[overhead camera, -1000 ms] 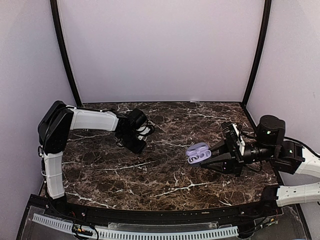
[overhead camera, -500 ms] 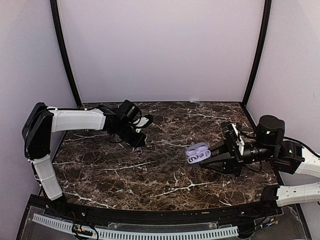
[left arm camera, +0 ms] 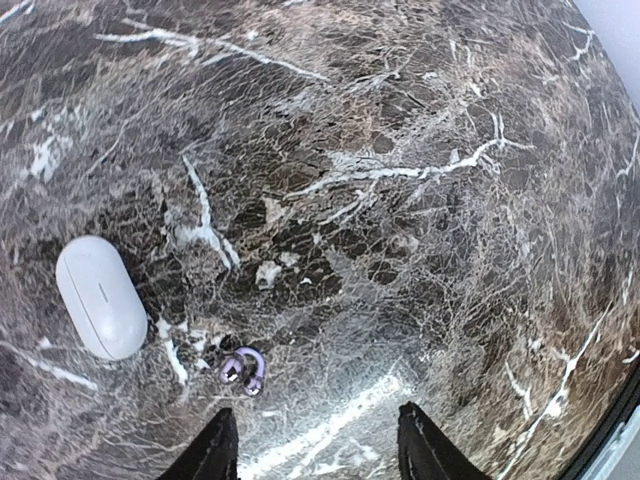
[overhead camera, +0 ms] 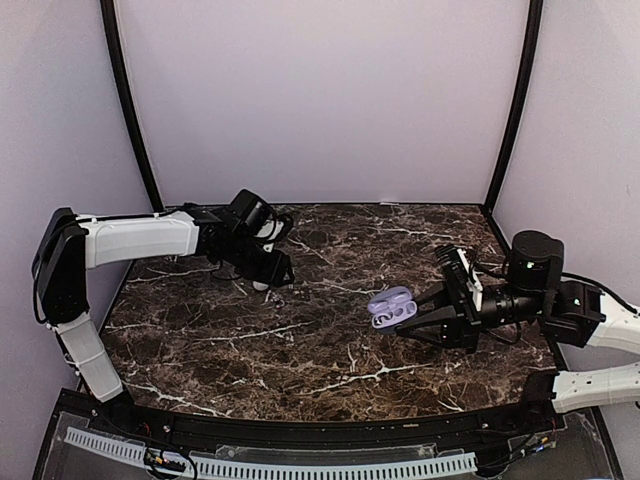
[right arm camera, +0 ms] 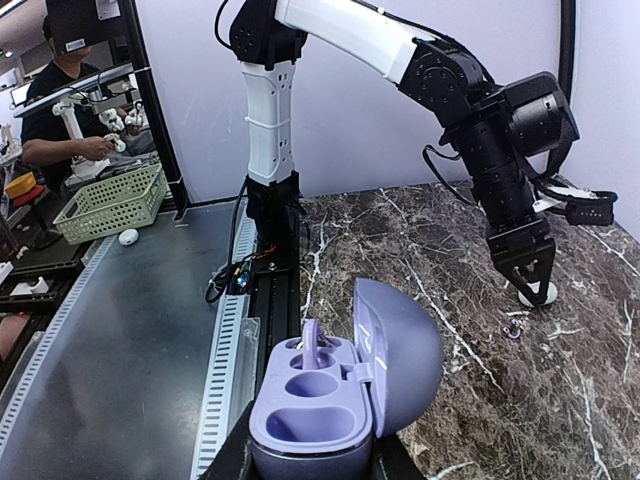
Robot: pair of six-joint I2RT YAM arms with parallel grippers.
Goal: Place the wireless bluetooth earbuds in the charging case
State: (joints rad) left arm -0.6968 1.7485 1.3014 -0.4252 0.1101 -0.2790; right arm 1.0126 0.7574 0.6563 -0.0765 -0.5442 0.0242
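The charging case (overhead camera: 390, 304) is lavender, open, and held off the table in my right gripper (overhead camera: 408, 318). In the right wrist view the case (right arm camera: 330, 400) shows its lid up, with one lilac earbud (right arm camera: 312, 345) standing in the far slot and the near slots empty. My right gripper (right arm camera: 315, 468) is shut on the case's base. A second small lilac earbud (left arm camera: 243, 370) lies on the marble just ahead of my left gripper (left arm camera: 316, 415), which is open and empty above it. That earbud also shows in the right wrist view (right arm camera: 513, 330).
A plain white oval closed earbud case (left arm camera: 100, 297) lies on the marble left of the loose earbud; it also shows in the top view (overhead camera: 262, 285) under the left gripper (overhead camera: 272, 272). The dark marble table (overhead camera: 300, 340) has a black rail at the front and walls around.
My left arm has raised its gripper over the white case and loose earbud. My right gripper has barely moved with the open case.
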